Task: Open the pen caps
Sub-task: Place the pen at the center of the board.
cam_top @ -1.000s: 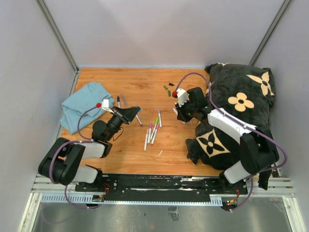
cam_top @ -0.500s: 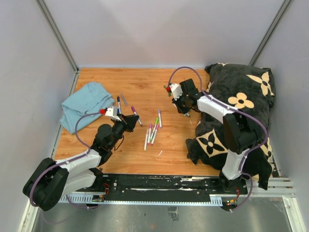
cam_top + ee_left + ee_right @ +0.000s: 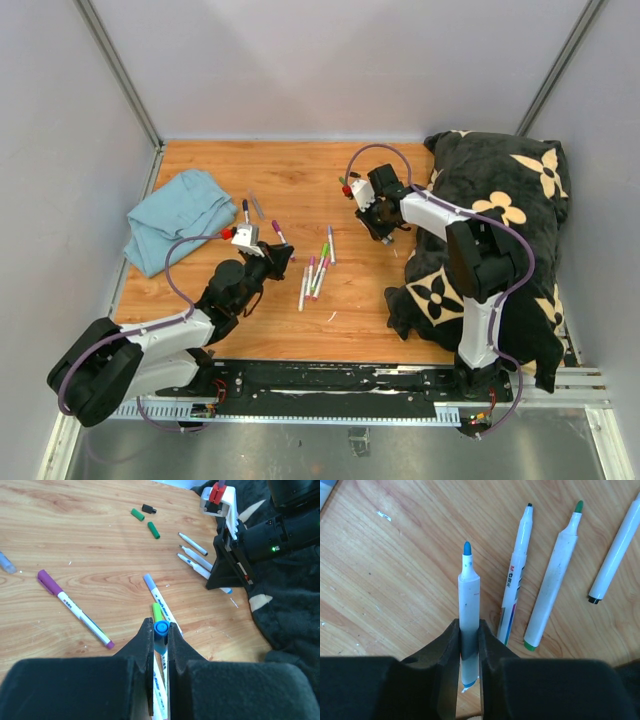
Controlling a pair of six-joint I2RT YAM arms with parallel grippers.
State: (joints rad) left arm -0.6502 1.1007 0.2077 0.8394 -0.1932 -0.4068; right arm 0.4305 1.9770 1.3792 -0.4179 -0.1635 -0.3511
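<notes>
1. Blue cap [image 3: 161, 628]: off its pen, pinched in the left gripper [image 3: 160, 625], jaws shut tight on it, well above the table near the purple-capped marker.
2. Its blue-tipped marker [image 3: 469, 592]: barrel clamped between the nearly closed jaws of the right gripper [image 3: 469, 626], low beside two uncapped markers [image 3: 516, 570].
3. Loose green caps [image 3: 153, 530] lie farther back.
4. We judge this pen done; next, both parts need setting down, then the purple-capped marker [image 3: 48, 581] gripping.
5. Both arms reach forward, right wrist low; right arm beside the black cushion [image 3: 540, 200].
</notes>
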